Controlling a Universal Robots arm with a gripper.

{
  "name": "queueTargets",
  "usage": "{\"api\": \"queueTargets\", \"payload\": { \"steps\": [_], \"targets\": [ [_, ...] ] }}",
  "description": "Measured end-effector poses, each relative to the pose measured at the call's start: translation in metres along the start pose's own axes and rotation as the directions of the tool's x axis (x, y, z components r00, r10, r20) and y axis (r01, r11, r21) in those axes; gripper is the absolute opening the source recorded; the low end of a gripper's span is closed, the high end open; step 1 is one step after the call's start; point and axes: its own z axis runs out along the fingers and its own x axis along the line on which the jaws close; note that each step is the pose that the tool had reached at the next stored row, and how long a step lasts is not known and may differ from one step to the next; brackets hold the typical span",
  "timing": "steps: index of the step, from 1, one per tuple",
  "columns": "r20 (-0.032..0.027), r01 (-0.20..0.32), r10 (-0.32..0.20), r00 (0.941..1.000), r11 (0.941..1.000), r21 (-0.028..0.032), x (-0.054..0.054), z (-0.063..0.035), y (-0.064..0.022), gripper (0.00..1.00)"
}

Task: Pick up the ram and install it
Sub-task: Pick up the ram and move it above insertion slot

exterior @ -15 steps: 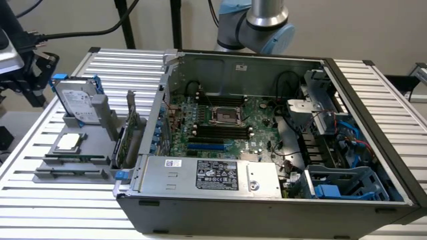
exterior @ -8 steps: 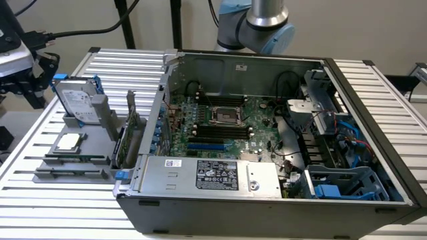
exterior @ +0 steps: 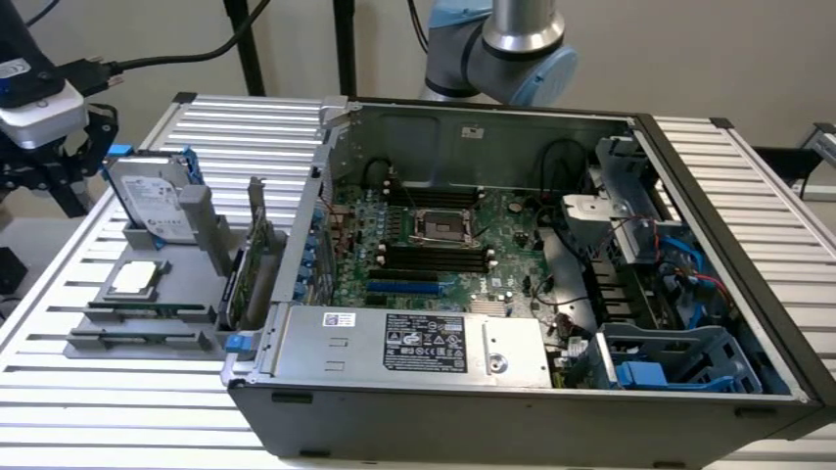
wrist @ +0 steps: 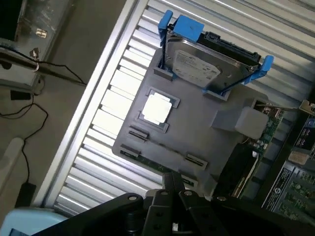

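Two black fingers of the gripper (wrist: 172, 181) are pressed together, holding nothing, high above a gray holder (wrist: 197, 135). The ram (wrist: 147, 161) sits in its nearest slot; beyond are a silver processor (wrist: 157, 108) and a hard drive (wrist: 202, 66).
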Motion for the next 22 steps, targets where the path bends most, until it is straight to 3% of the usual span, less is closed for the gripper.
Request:
{"api": "queueTargets", "payload": {
  "steps": [6, 11, 17, 22],
  "targets": [
    [-0.0051, 0.109, -0.109, 0.994, 0.994, 0.0019, 0.0, 0.003, -0.0001, 0.11],
    [-0.0095, 0.198, -0.198, 0.9802, 0.9802, 0.003, 0.0, 0.0054, -0.0002, 0.11],
    [-0.0149, 0.304, -0.304, 0.9527, 0.9528, 0.0039, 0.0, 0.0084, -0.0004, 0.11],
    [-0.0195, 0.389, -0.389, 0.9211, 0.9213, 0.0041, 0.0, 0.0108, -0.0005, 0.11]
  ]
}}
